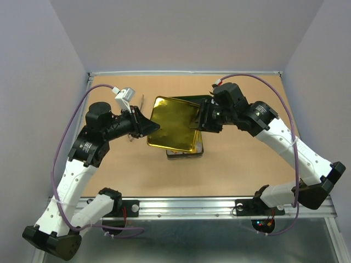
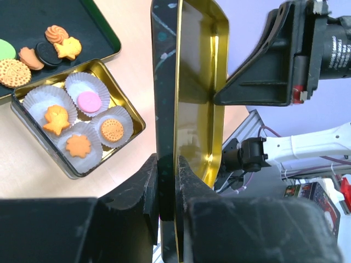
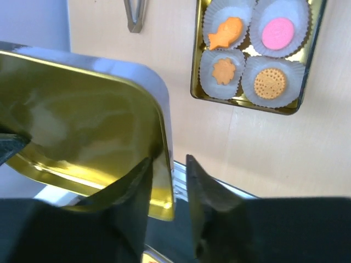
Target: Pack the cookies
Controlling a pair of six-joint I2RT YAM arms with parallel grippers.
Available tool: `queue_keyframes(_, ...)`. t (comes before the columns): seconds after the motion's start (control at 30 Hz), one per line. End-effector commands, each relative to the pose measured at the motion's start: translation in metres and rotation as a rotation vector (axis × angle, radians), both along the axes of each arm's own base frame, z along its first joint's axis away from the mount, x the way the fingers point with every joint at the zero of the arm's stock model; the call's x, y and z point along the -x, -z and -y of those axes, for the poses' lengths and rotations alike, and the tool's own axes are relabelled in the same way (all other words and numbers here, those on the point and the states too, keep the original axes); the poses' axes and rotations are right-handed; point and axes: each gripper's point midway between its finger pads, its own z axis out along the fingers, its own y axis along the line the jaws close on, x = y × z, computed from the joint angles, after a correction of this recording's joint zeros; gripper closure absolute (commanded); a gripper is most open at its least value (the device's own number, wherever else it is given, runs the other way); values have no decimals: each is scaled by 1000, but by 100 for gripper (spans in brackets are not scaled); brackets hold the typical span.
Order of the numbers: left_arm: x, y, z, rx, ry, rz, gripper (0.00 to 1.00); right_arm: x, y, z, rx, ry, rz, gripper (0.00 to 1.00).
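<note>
From above, the gold lid [image 1: 173,123] hides nearly all of the tin [image 1: 185,155] from you, contents included; in your left wrist view the black tray [image 2: 93,16] and the green cookie [image 2: 5,49] run off the edge; your right wrist view crops the tongs [image 3: 135,13].

Gold lid [image 1: 173,123] above tin [image 1: 185,153]; L fingers [image 1: 149,126], R fingers [image 1: 203,116] at opp edges.

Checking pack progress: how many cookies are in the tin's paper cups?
4, all in the tin: pink round, orange fish, orange dotted round, orange flower. Others lie loose on the black tray; the lid may hide more.
</note>
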Motion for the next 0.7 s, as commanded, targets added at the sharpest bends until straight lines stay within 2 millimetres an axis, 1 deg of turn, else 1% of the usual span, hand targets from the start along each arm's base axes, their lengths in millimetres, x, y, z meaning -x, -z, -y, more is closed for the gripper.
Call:
queue_keyframes(0.0,9,-41,6,30,65,128,100,-12,-20,-7,-70,24,80,39)
queue_keyframes(0.03,7,-39,4,17,49,122,100,-12,-20,-5,-68,32,84,32)
queue_keyframes(0.07,4,-37,4,5,43,118,100,-12,-20,-4,-66,36,85,28)
queue_keyframes(0.1,2,-41,2,-8,39,135,100,-10,-25,-2,-70,36,90,24)
queue_keyframes(0.13,-2,-36,1,-28,27,119,100,-10,-31,-2,-77,36,98,23)
queue_keyframes(0.17,-4,-36,0,-41,19,120,100,-9,-34,-1,-79,34,101,21)
queue_keyframes(0.23,-10,-38,-4,-66,-10,131,100,-7,-38,1,-73,28,99,20)
queue_keyframes(0.27,-19,-33,-10,-105,-57,126,100,-6,-41,1,-76,26,104,20)
queue_keyframes(0.3,-24,-35,-13,-120,-80,135,100,-5,-50,2,-85,23,115,20)
queue_keyframes(0.33,-33,-31,-22,-162,-146,136,100,-4,-54,2,-91,21,121,20)
queue_keyframes(0.4,-46,-28,-31,-206,-213,144,100,-2,-65,1,-111,10,133,19)
queue_keyframes(0.43,-58,-26,-43,-245,-289,163,100,0,-75,0,-133,2,144,19)
queue_keyframes(0.5,-67,-26,-50,-282,-325,200,100,0,-86,-4,-162,-6,149,18)
queue_keyframes(0.53,-76,-25,-56,-310,-371,213,100,0,-95,-9,-185,-18,147,18)
queue_keyframes(0.57,-79,-28,-60,-327,-390,234,100,-1,-100,-13,-199,-22,148,18)
queue_keyframes(0.6,-87,-33,-65,-353,-419,279,100,0,-105,-17,-222,-30,137,18)
queue_keyframes(0.63,-88,-36,-63,-354,-412,306,100,-4,-110,-20,-235,-23,138,18)
queue_keyframes(0.67,-89,-45,-70,-369,-454,354,100,-7,-120,-27,-261,-35,138,17)
